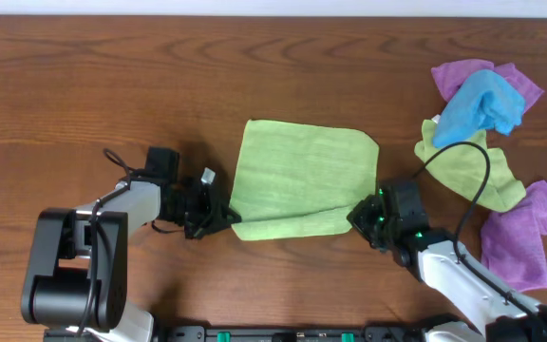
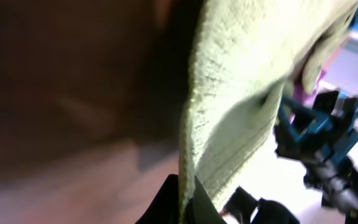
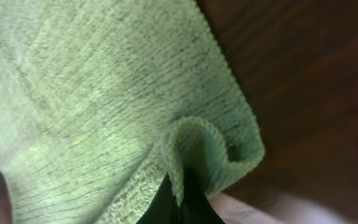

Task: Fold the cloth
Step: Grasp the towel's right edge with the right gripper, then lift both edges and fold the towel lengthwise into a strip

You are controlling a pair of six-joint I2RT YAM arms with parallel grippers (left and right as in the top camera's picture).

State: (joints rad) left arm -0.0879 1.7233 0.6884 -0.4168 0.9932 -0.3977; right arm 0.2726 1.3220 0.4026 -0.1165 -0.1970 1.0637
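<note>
A light green cloth lies spread on the wooden table, its near edge lifted and creased. My left gripper is shut on the cloth's near left corner; in the left wrist view the cloth hangs up from the black fingertips. My right gripper is shut on the near right corner; in the right wrist view the cloth curls into a small fold above the fingertips.
A pile of other cloths sits at the right: purple, blue, light green and purple. A black cable loops over them. The table's near edge runs just behind both arms.
</note>
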